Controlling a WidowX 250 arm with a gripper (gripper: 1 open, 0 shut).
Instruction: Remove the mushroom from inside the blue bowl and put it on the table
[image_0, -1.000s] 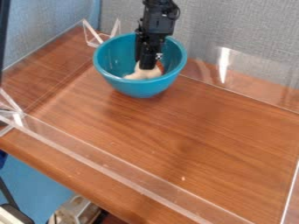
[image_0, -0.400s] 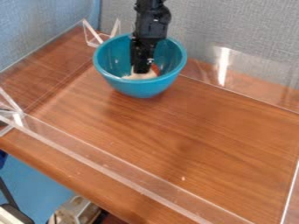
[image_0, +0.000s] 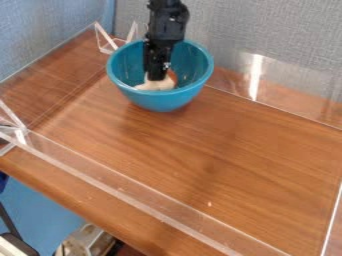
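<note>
One blue bowl sits at eleven o'clock on the table. One mushroom lies inside it, beneath one gripper; its grasp is unclear.

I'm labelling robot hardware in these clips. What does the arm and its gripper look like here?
Only the arm's lower part shows: a black, blocky wrist section narrowing to a slim black gripper with dark fingers. The surfaces look matte. No coloured markings, labels or loose cables can be made out at this picture size, and the fingertips are too small to describe.
</note>
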